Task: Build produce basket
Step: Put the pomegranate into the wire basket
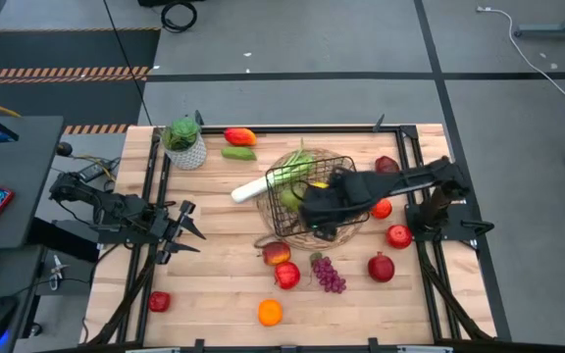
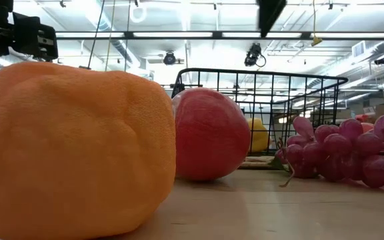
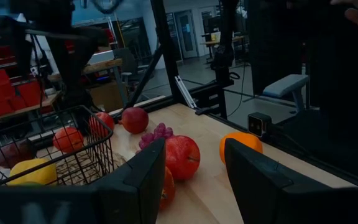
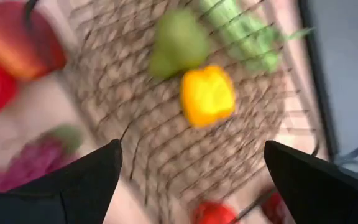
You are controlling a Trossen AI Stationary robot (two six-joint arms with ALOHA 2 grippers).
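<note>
Wooden slatted table (image 1: 214,294), dark-framed, on a grey workshop floor; one black wire basket (image 1: 307,201) sat near its centre upon a round woven mat (image 1: 346,235), presumably to keep it put while being loaded. Contents: a yellow piece (image 4: 207,94), a green piece (image 4: 178,42), a leek (image 1: 263,184) lying below the rim. Right gripper (image 4: 191,168) hovered directly above the basket, fingers spread wide and holding nothing; judged either just rid of a piece or about to reach. Left gripper (image 3: 194,177) waited at the table's left edge, fingers partly apart, empty. Loose produce: grapes (image 1: 329,274), red apples (image 1: 286,275), an orange (image 1: 270,312), further red fruit to the right. Potted plant (image 1: 183,140) at the far corner, clear of the work; the basket's wire walls stood between the right gripper and the nearest apples.
</note>
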